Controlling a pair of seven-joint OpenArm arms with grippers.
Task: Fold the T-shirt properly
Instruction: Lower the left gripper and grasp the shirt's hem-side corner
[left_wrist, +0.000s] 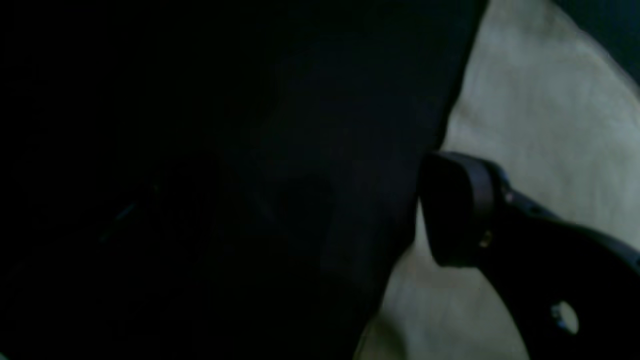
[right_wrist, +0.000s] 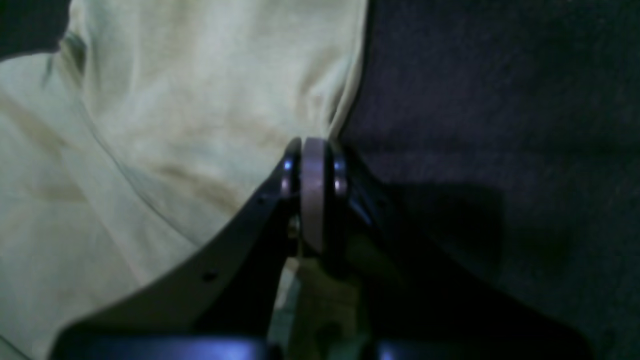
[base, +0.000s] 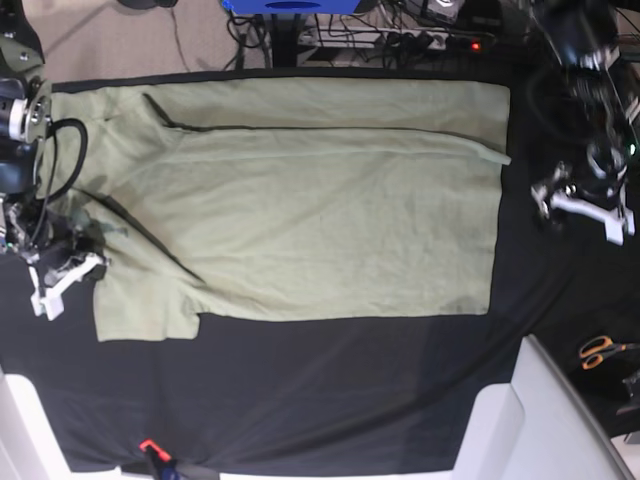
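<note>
On the bench: black table cloth (base: 330, 380) covers it, giving the fabric a flat bed for folding.
T-shirt (base: 320, 220): spread flat across the cloth, far long edge already turned over, collar and sleeves toward the right arm.
Right end effector (right_wrist: 314, 165): pressed together, pinching the T-shirt's edge, likely to lift it for a fold.
Left end effector (base: 585, 205): spread wide, holding nothing, near the hem end.

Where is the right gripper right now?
In the base view, the right gripper sits at the far left, shut on the T-shirt edge just above the lower sleeve.
</note>
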